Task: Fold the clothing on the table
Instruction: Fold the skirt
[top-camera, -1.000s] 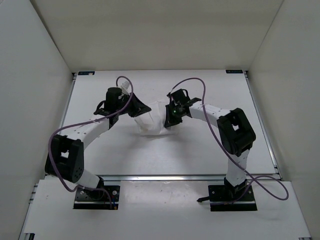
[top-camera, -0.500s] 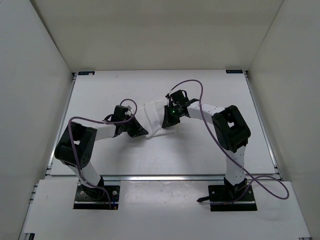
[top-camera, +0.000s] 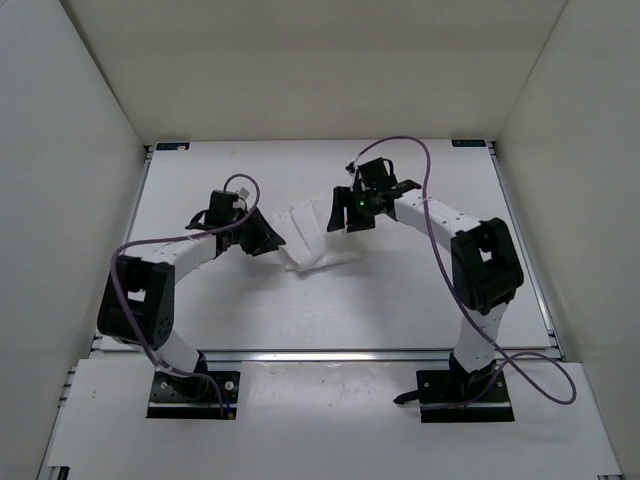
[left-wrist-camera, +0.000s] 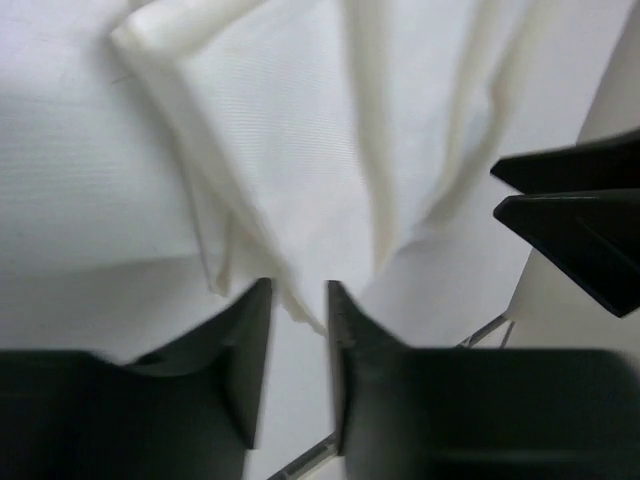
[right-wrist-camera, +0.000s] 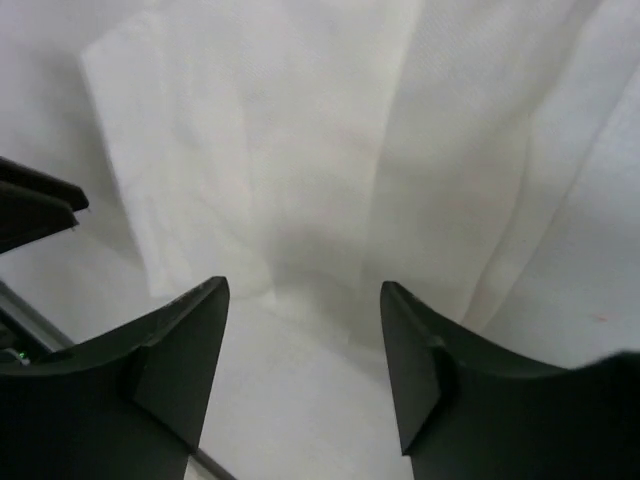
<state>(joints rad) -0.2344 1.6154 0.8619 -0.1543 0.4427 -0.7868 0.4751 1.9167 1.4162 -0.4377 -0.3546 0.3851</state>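
Bordering the near edge of the matte white table is a silver metal rail. Past it, near the middle of the tabletop, lies the clothing: a thin white fabric piece, gathered into long soft ribs. A fine woven grid shows up close, and a hemmed corner points toward the left edge. The left gripper sits low at the cloth's left side. In its wrist view its 2 black tapered fingers stand a narrow gap apart, with bare table showing between them, and a pointed tip of the hem reaches the mouth of that gap. Slightly farther back, the right gripper hovers over the cloth's far right part. Its 2 wedge-shaped fingers are spread wide, gripping nothing, with rumpled fabric lying below them.
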